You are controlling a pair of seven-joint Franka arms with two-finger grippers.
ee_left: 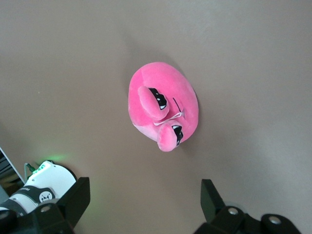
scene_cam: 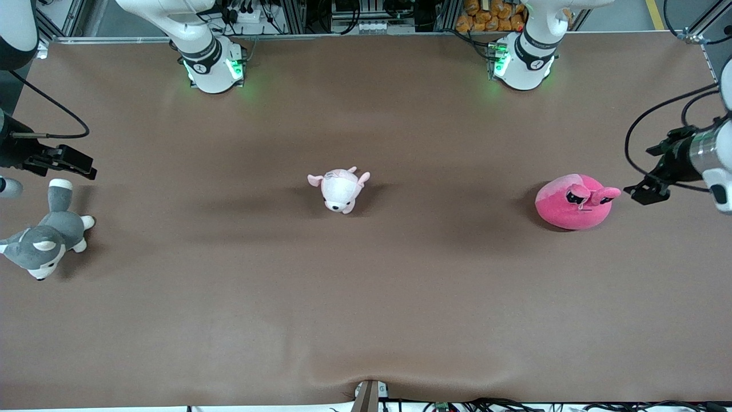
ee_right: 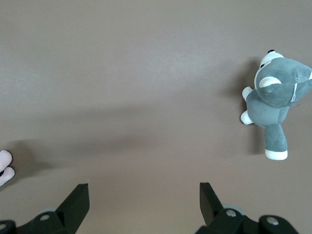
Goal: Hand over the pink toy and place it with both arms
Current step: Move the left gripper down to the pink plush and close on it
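Front view: a brown table covering [scene_cam: 366,286] spans the whole work area, slightly rippled at its edge nearest the front camera. Along the top edge, aluminium framing, cables and the two arm bases with green lights are visible. The pink toy [scene_cam: 573,201] lies on the covering toward the left arm's end of the table, eyes facing up. The left gripper [scene_cam: 646,191] hangs just beside it, at the toy's 3 o'clock, holding nothing. A small pale pink plush [scene_cam: 340,189] sits at mid-table, well apart from the pink toy. A grey husky plush [scene_cam: 44,237] lies at the right arm's end. The right gripper [scene_cam: 71,163] hangs at the husky's 12 o'clock, empty.

Left wrist view: the left gripper [ee_left: 144,200] has its fingers [ee_left: 78,197] spread wide over bare covering. The pink toy [ee_left: 163,105] rests clear of them, floppy ears folded over the face. A white arm base [ee_left: 46,183] with a green light shows at the frame's 8 o'clock.

Right wrist view: the right gripper [ee_right: 144,200] is spread wide over bare covering. The grey husky plush [ee_right: 275,100] lies at the frame's 2 o'clock, the pale pink plush [ee_right: 5,168] at the edge
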